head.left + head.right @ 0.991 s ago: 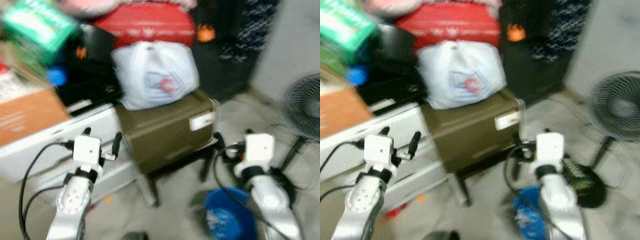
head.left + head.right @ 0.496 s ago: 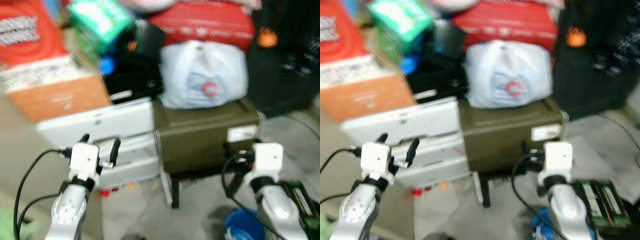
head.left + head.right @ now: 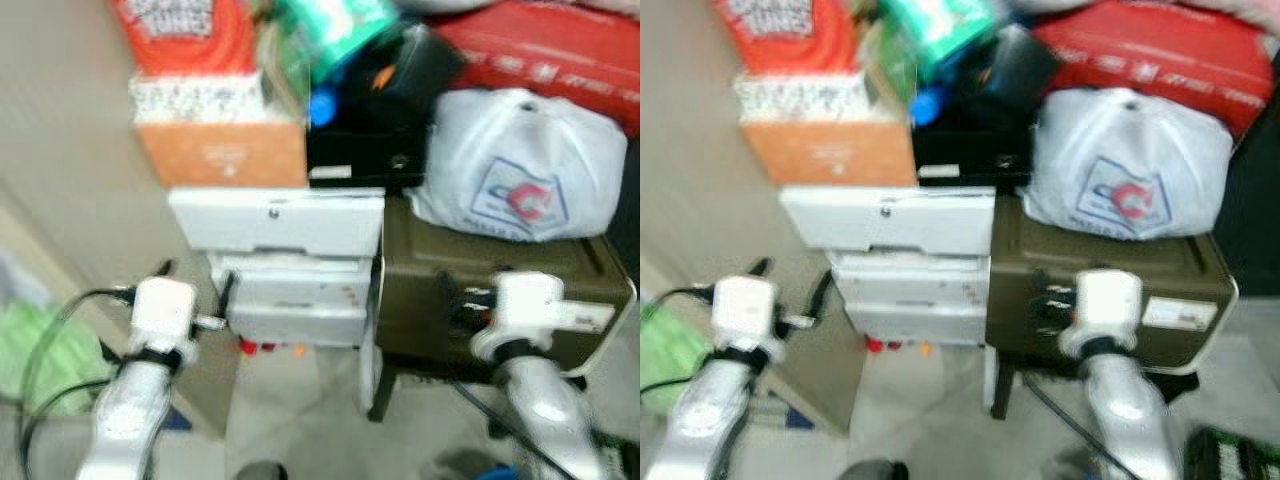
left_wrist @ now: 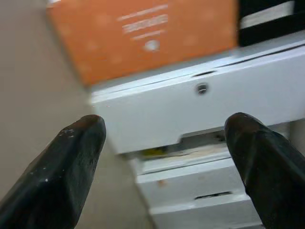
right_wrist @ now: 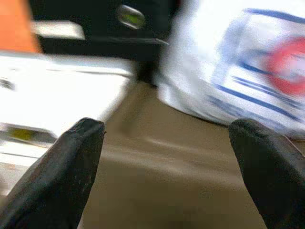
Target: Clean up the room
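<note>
White drawers point(image 3: 290, 262) sit ahead of the left gripper point(image 4: 164, 157) — fingers spread wide; right gripper point(image 5: 174, 174), equally wide, faces the olive case point(image 3: 480, 300) below a white bag point(image 3: 520, 165).

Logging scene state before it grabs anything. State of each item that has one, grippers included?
left gripper: open, empty, facing the drawers
right gripper: open, empty, facing the case
white drawer unit: top drawer pulled out past the lower ones
olive case: lid shut, bag on top
white plastic bag: full, resting on the case
orange box: closed
</note>
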